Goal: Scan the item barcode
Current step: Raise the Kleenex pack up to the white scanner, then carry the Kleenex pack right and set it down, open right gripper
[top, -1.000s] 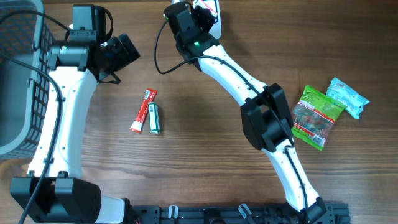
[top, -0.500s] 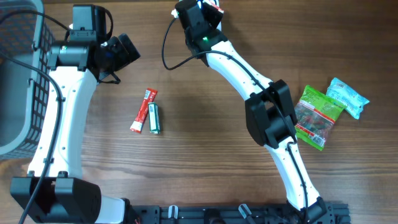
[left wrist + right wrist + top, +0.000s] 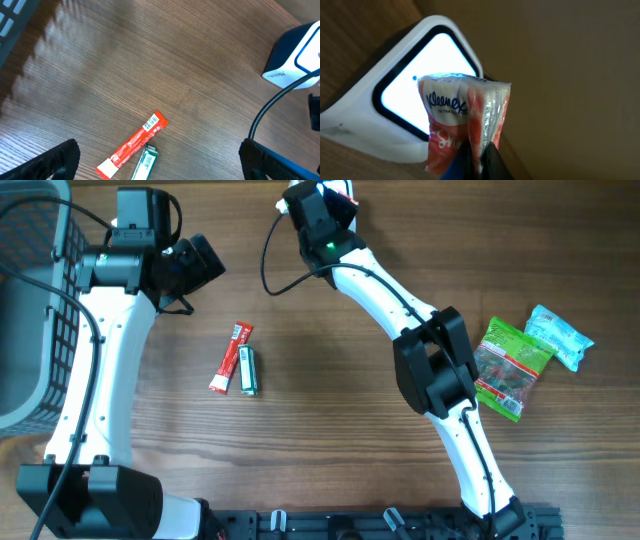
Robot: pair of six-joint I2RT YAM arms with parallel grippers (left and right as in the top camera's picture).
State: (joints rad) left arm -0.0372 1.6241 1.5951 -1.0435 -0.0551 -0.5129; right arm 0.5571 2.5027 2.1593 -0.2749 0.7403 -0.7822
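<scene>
- The right gripper (image 3: 477,157) squeezes a tissue pack (image 3: 465,115).
- The pack is up close to the bright window of the scanner (image 3: 355,120).
- The left gripper (image 3: 192,265) is wide open and holds nothing.

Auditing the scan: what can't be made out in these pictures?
Pack barcode: right wrist shows only its logo face.
Pack, overhead: mostly under the right arm, cut by the top edge.
Scanner: left wrist crops it at the right edge.

The tissue pack (image 3: 462,117) hangs before the scanner (image 3: 395,95), basket (image 3: 58,290) far left, snack bag (image 3: 508,368) far right.
</scene>
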